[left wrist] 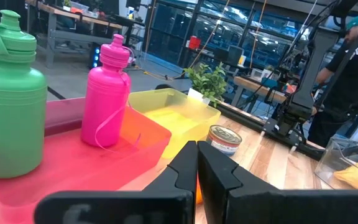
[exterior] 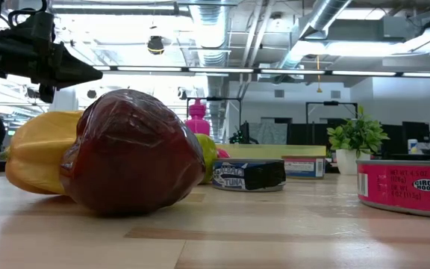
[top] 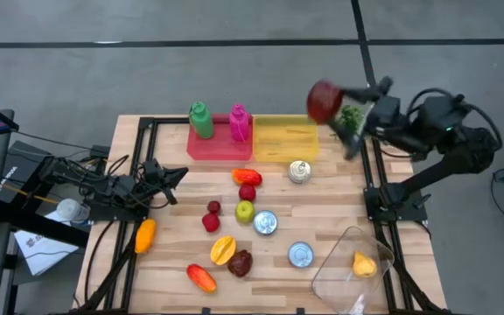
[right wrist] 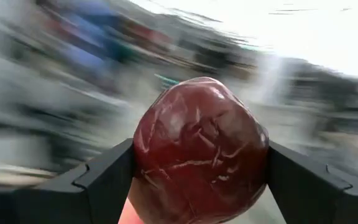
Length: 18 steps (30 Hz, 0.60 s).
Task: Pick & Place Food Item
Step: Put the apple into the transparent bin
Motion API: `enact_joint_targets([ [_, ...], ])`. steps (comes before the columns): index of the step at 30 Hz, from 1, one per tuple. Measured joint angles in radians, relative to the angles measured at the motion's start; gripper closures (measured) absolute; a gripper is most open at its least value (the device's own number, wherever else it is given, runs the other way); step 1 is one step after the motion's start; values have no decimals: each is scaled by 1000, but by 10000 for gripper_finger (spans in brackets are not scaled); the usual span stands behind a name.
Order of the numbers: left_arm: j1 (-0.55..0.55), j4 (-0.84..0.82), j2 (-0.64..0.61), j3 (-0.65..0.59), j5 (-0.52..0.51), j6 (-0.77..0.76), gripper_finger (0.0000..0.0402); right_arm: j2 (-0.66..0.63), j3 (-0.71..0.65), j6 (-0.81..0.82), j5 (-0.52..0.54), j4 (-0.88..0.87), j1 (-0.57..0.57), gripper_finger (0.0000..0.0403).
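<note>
A dark red, wrinkled food item point(top: 325, 101) hangs high over the table's far right, just beyond the yellow bin point(top: 285, 138). My right gripper point(top: 332, 108) is shut on it, and it fills the right wrist view point(right wrist: 201, 149). My left gripper point(top: 178, 175) is at the table's left side, shut and holding nothing, pointing level toward the bins point(left wrist: 197, 168). Several other foods lie mid-table, among them a red pepper point(top: 247, 178), a green fruit point(top: 245, 210), a yellow pepper point(top: 223, 249) and a second dark red item point(top: 240, 262). My right gripper pinches the dark red food item between its two fingers point(right wrist: 104, 177), one on each opposite side point(right wrist: 143, 155). The fingers lie about level. The item is lifted clear, well above the table and the bins.
A red bin point(top: 220, 144) at the far edge holds a green bottle point(top: 201, 120) and a pink bottle point(top: 239, 122). Three cans point(top: 299, 171), point(top: 265, 222), point(top: 300, 255) stand mid-table. A clear container point(top: 348, 249) at the near right holds a yellow item point(top: 364, 264). An orange pepper point(top: 145, 234) lies near the left.
</note>
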Motion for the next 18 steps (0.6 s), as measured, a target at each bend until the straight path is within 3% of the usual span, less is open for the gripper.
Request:
enact_joint_targets([
  [3,0,0,0,0,0,0,401,-11,2,237,-258,-43,-5,81],
  [6,0,0,0,0,0,0,401,-8,2,485,-414,-185,17,81],
  [16,0,0,0,0,0,0,401,167,-7,1369,-529,-1022,309,81],
  [18,0,0,0,0,0,0,401,211,-15,1512,-582,-1075,376,81],
])
